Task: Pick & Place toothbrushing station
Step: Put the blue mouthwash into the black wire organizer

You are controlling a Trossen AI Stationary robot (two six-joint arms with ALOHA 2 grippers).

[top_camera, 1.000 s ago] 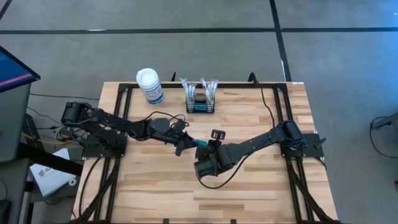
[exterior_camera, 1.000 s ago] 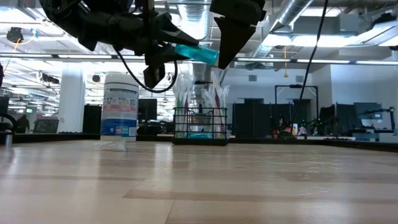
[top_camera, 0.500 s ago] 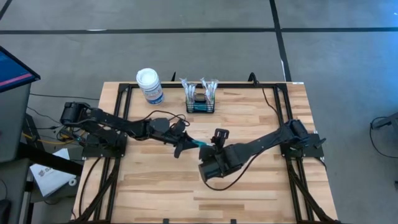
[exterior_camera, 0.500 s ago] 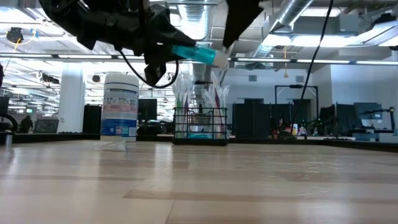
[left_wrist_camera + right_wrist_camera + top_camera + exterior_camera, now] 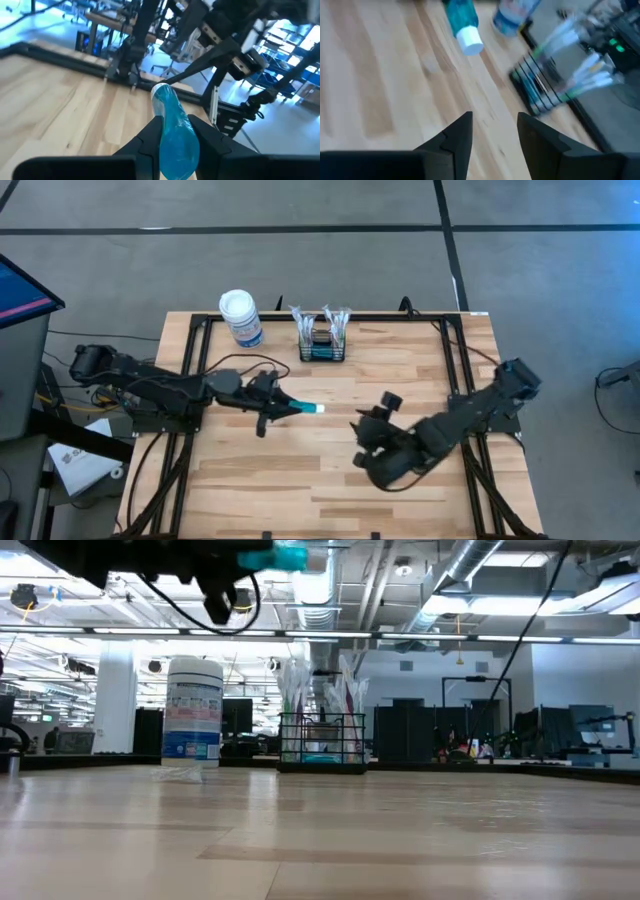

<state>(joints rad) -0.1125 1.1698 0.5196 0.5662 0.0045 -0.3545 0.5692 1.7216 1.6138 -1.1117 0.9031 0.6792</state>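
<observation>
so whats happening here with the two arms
The left pincer is shut on a teal toothpaste tube with a white cap, holding it above the table. The right pincer is open and empty, out over the table's middle. The black wire basket, with wrapped toothbrushes standing in it, sits at the far edge beside a white-lidded canister.

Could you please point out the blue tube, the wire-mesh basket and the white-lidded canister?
blue tube [image 5: 300, 407]: high view, its teal body.
wire-mesh basket [image 5: 323, 355]: high view, near rim.
white-lidded canister [image 5: 238, 305]: high view, centre of lid.
</observation>
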